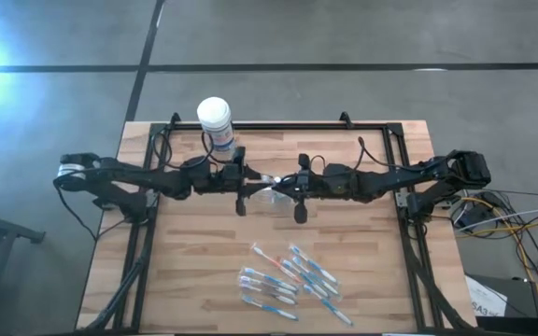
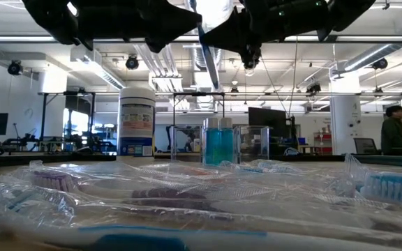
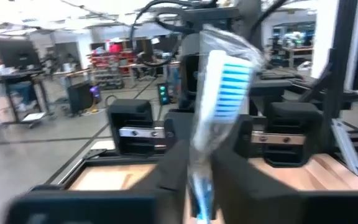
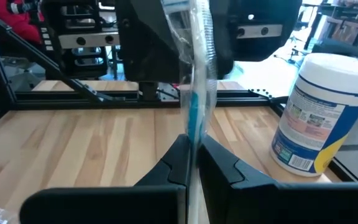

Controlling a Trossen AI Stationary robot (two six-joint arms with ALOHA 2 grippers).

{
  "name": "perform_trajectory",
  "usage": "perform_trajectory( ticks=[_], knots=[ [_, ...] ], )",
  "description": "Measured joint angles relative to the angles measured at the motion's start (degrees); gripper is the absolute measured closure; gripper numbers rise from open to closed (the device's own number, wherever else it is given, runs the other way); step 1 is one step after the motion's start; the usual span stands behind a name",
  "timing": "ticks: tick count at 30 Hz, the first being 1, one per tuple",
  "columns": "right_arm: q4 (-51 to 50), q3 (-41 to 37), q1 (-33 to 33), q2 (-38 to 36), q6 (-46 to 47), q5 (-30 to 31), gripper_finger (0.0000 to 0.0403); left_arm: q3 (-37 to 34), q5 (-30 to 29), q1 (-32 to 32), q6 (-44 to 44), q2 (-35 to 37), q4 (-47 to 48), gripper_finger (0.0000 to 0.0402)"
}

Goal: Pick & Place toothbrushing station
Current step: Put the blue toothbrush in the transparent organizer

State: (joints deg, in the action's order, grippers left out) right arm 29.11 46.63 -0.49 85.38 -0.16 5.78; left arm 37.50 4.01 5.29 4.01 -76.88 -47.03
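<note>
both arms are matte black, built of chunky jointed segments that narrow toward the wrist. the left hand (image 1: 241,177) and right hand (image 1: 297,182) each end in two flat, dark, angular fingers (image 4: 219,168) with bevelled inner edges. black cables loop loosely along the upper links. the left arm's outer end carries a pale grey band, the right arm's a boxy black housing. seen from the opposite wrist, each hand's body is a black block with a small silver plate and screws
</note>
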Motion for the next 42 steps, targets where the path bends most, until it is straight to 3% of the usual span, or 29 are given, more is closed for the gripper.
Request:
perform_trajectory(
  ticks=[2, 7, 14, 18, 23, 27, 31, 36, 42],
  knots=[
    [-0.04, 0.00, 0.03, 0.00, -0.09, -0.25, 0.0390, 0.00, 1.33, 0.01, 0.41, 0.00, 0.04, 0.0381],
    [-0.02, 0.00, 0.11, 0.00, 0.05, -0.42, 0.0382, -0.04, 1.99, 0.05, 0.51, 0.10, 0.11, 0.0382],
    [-0.48, 0.00, 0.22, -1.42, 1.62, -0.31, 0.0306, -0.28, 2.37, 0.84, 0.91, 3.65, 2.46, 0.0392],
    [-3.08, -0.15, 0.26, -2.84, 1.71, -0.39, 0.0261, -0.31, 2.32, 1.15, 2.23, 7.92, 8.49, 0.0392],
    [-6.03, -1.60, 0.54, -6.64, 4.49, -0.33, 0.0234, -1.97, 1.99, 1.91, 2.38, 14.22, 14.37, 0.0392],
    [-6.25, -5.27, 1.61, -10.76, 4.35, -0.48, 0.0251, -6.17, 2.83, 3.85, 1.22, 19.00, 14.70, 0.0392],
    [-2.64, -11.13, 2.86, -15.76, 4.24, -1.68, 0.0298, -10.47, 6.72, 7.80, -2.54, 21.81, 14.65, 0.0392],
    [5.51, -20.69, 3.42, -20.97, 4.08, -2.70, 0.0377, -12.44, 10.82, 10.99, -5.21, 20.67, 14.02, 0.0392],
    [17.62, -31.00, 3.39, -25.06, 4.77, -4.54, 0.0394, -11.49, 13.12, 11.26, -3.60, 15.94, 11.70, 0.0392]
  ],
)
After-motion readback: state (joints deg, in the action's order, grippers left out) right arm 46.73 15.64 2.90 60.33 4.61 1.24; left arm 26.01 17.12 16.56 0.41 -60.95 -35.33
